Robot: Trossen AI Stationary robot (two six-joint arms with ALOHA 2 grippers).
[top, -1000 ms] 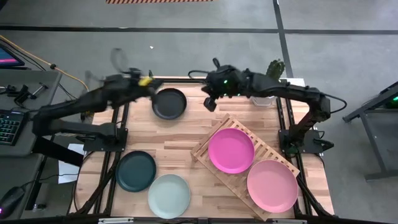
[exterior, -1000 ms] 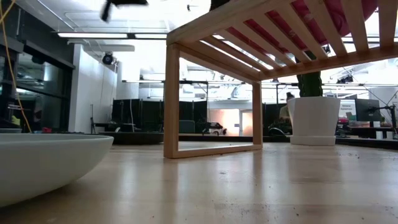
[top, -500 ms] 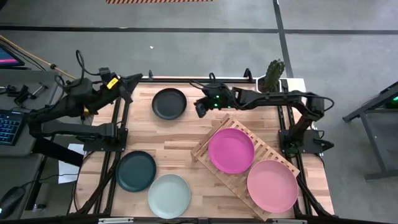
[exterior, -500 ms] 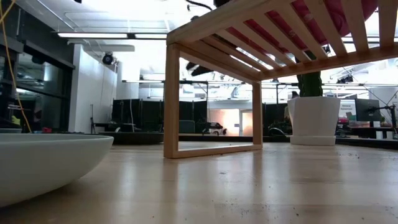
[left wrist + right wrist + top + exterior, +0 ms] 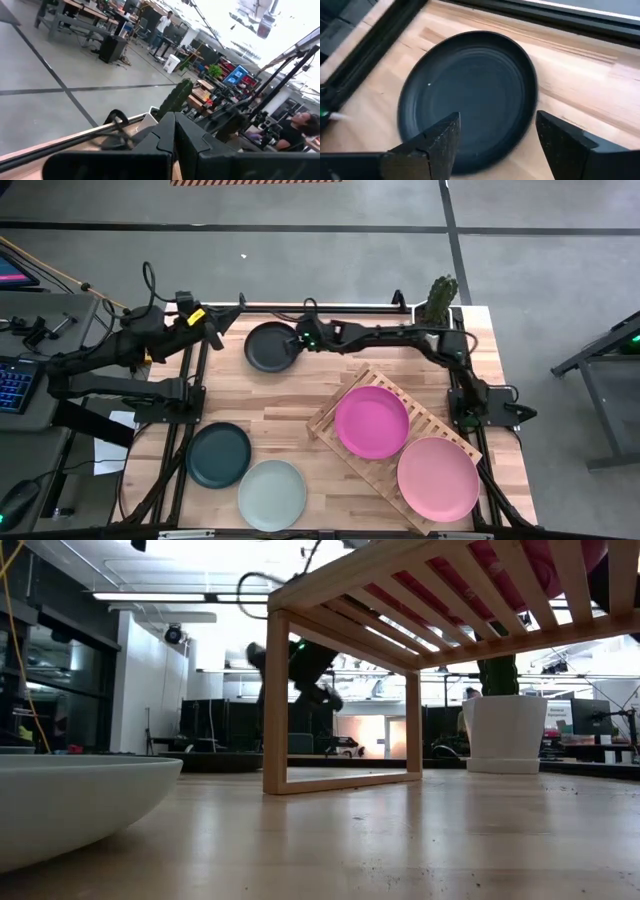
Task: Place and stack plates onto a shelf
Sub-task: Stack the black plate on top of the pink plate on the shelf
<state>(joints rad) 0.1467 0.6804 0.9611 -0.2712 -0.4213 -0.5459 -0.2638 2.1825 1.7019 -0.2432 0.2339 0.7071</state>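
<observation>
A black plate [image 5: 270, 347] lies flat on the table at the far side, left of the middle. My right gripper [image 5: 299, 340] hangs open just over its right rim; in the right wrist view the plate [image 5: 470, 95] shows past the two spread fingers. My left gripper [image 5: 237, 308] is shut and holds nothing, raised at the far left corner. The slatted shelf [image 5: 350, 380] stands slantwise at the right and carries a magenta plate [image 5: 371, 422] and a light pink plate [image 5: 438, 478]. A dark teal plate [image 5: 218, 455] and a pale mint plate [image 5: 272, 494] rest on the table, near left.
A potted cactus [image 5: 441, 295] stands at the far right corner. In the low view the mint plate [image 5: 70, 800] fills the near left, and the shelf's legs [image 5: 275, 700] stand in front of my right gripper [image 5: 312, 675]. Bare tabletop lies between the black plate and the shelf.
My right gripper has gone toward the table's left edge and come down beside the black plate's right rim. My left gripper has drawn back from the black plate toward the far left corner. No plate has moved.
</observation>
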